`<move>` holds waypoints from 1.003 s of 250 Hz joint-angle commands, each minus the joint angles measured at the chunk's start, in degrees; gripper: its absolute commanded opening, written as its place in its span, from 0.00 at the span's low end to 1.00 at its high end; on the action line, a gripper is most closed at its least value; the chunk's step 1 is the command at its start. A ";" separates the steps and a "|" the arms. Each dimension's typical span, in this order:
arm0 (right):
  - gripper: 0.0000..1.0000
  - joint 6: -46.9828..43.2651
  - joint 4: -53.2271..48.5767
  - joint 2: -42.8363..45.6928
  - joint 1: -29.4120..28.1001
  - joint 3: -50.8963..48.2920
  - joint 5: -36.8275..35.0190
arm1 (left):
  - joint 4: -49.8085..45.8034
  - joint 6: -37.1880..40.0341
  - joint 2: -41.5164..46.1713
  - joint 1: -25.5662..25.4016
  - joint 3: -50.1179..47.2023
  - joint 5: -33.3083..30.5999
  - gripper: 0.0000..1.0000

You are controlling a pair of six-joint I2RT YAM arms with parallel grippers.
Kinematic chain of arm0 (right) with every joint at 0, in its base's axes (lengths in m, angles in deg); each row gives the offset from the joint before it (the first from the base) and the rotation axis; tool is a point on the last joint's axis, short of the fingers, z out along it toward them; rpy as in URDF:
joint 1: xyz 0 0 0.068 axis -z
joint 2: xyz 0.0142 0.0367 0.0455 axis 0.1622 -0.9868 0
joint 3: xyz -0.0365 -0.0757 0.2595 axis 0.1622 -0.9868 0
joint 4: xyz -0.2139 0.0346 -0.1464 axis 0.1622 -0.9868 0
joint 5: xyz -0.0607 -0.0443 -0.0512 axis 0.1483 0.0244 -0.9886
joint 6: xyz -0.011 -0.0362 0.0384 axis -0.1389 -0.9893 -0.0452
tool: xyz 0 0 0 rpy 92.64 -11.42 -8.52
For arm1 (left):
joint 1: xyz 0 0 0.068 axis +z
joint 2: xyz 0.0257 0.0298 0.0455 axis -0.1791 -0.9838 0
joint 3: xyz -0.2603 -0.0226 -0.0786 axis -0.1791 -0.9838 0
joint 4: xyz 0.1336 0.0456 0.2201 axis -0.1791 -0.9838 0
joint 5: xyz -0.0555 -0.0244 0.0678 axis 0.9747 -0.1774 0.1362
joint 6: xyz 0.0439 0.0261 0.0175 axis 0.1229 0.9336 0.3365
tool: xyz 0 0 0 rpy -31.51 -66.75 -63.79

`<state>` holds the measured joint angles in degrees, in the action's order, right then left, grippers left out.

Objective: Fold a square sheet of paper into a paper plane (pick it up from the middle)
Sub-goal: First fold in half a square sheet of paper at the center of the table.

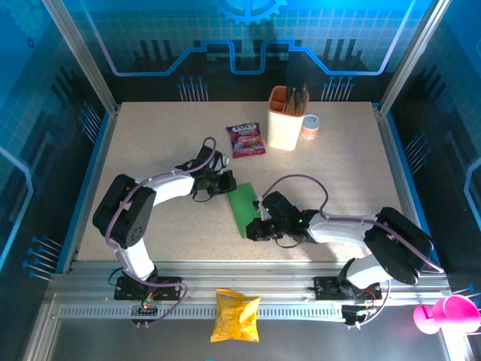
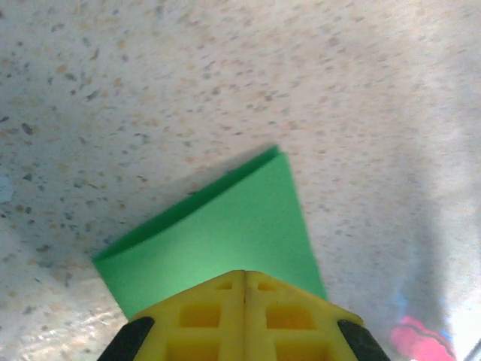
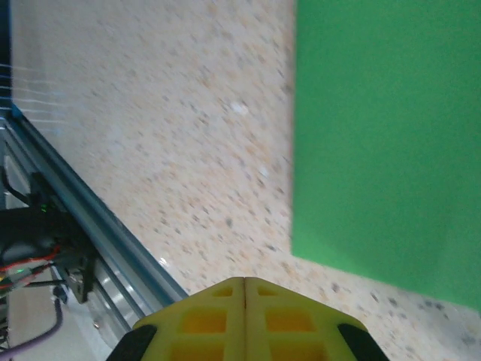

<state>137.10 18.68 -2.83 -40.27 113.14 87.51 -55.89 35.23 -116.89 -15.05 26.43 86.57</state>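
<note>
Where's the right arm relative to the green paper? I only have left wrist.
Observer: Top view puts the right gripper at the near end of the green paper.
Operator: Are its fingers on the paper?
Observer: No. In the right wrist view the fingers are shut over bare table, with the paper's edge just beside them.
Operator: Any clutter near the bases?
Observer: A yellow crisp bag lies on the metal rail in front of the arm bases, off the tabletop.
</note>
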 commanded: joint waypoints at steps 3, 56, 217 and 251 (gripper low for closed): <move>0.00 -2.54 -2.88 -1.19 1.41 4.94 0.41 | 0.99 -2.50 3.92 -1.49 -3.37 2.03 0.00; 0.00 -3.00 0.37 -9.31 2.82 9.73 2.02 | 5.02 -7.10 7.31 -4.10 -9.72 2.56 0.00; 0.00 1.00 11.01 -18.97 5.04 1.83 2.95 | 11.41 -12.15 3.69 -7.37 -14.52 2.31 0.00; 0.00 1.16 11.14 -18.97 5.04 1.22 2.73 | 10.43 -11.64 2.32 -7.42 -14.71 0.76 0.00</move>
<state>137.67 31.22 -19.81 -35.59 116.33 90.98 -45.29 23.91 -113.09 -22.11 12.61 87.99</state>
